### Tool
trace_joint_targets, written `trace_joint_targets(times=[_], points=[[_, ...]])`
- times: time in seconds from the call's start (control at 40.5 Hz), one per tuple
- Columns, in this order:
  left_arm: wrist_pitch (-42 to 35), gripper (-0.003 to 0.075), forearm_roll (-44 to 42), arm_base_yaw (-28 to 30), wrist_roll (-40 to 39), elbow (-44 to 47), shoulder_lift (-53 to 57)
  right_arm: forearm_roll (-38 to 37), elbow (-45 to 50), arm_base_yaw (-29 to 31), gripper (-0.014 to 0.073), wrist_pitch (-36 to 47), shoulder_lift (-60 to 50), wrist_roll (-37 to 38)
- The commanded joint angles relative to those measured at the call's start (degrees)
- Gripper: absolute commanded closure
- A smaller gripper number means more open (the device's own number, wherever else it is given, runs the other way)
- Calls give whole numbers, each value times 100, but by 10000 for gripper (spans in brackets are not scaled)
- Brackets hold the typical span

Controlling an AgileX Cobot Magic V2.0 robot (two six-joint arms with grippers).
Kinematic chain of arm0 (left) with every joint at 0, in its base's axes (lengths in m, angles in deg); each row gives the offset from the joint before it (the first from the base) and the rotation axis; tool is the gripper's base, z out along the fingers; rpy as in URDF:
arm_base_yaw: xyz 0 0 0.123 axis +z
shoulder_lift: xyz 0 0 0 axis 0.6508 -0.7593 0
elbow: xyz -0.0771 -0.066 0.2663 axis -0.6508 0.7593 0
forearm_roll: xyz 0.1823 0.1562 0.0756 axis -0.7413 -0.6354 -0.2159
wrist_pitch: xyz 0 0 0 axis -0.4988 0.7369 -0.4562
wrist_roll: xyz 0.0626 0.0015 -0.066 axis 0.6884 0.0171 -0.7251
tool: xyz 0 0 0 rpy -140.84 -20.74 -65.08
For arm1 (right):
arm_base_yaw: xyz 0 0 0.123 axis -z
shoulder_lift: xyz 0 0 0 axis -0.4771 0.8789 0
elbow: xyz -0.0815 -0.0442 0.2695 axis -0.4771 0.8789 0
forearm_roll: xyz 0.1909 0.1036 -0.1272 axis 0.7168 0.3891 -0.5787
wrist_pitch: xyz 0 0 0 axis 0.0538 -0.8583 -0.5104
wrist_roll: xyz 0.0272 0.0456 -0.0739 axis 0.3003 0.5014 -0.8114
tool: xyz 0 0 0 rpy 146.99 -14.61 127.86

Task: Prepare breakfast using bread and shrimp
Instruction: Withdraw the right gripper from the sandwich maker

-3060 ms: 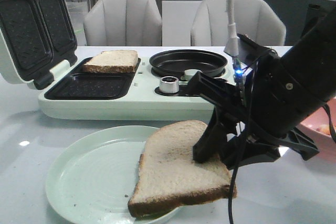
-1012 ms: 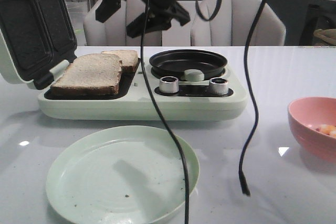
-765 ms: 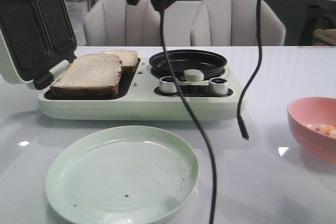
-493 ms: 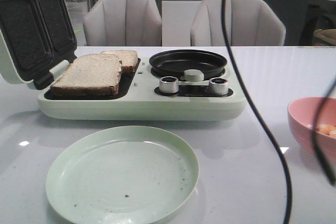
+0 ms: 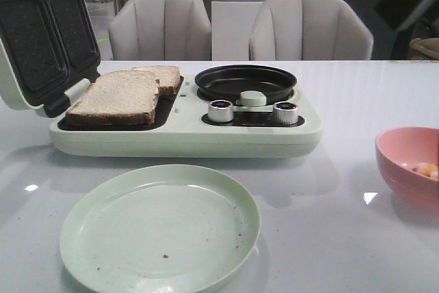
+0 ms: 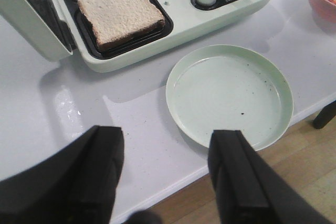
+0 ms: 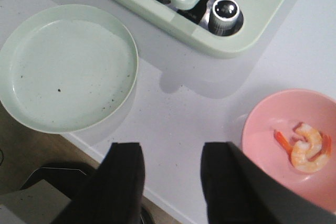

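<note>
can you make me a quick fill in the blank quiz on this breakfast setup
1. Both slices of bread lie on the open ____ plates of the breakfast maker.
2. The shrimp sit in a ____ bowl.
3. The green plate holds only ____.
4. Both the left pincer and right pincer are ____.

Missing words: grill; pink; crumbs; open

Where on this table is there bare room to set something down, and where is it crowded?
Free: the table strip between the green plate and the pink bowl, and the plate's own bare face. Crowded: the appliance, both bread slices filling its grill wells. The bowl holds shrimp.
</note>
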Motion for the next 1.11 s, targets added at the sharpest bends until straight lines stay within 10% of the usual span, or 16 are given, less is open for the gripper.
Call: trace_joint_targets(times=[0.0, 0.493, 0.814, 1.086], points=[[-420, 295, 0, -33, 12, -166, -7, -82, 392, -5, 209, 595, -577, 17], [359, 301, 0, -33, 12, -340, -759, -82, 1114, -5, 209, 779, -1536, 17], [346, 630, 0, -33, 12, -466, -2209, -82, 1114, -5, 209, 773, -1537, 17], [-46, 620, 70, 1066, -29, -707, -3404, -82, 1114, -5, 209, 773, -1537, 17]])
